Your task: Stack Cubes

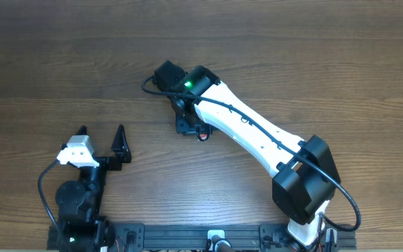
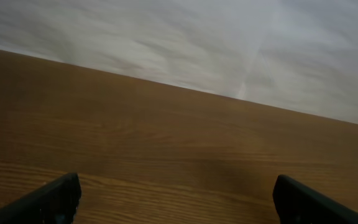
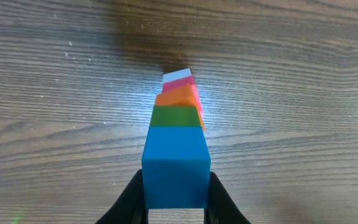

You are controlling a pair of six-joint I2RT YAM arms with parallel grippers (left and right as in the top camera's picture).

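Note:
A tower of cubes stands on the wooden table (image 3: 55, 124): a blue cube (image 3: 176, 171) on top, then green (image 3: 177, 116), orange (image 3: 178, 96), red (image 3: 192, 86) and a pale blue one (image 3: 178, 75) at the bottom. My right gripper (image 3: 176, 186) is shut on the top blue cube, one finger pressed on each side. From above, the right gripper (image 1: 186, 120) sits mid-table over the tower, with a red bit (image 1: 203, 134) peeking out beside it. My left gripper (image 1: 102, 134) stands open near the left front, nothing between its fingers (image 2: 58, 199).
Bare wooden tabletop (image 1: 313, 63) stretches all around the tower. The right arm (image 1: 250, 129) runs diagonally from the front right to the middle. A pale wall (image 2: 166, 37) lies beyond the table's far edge.

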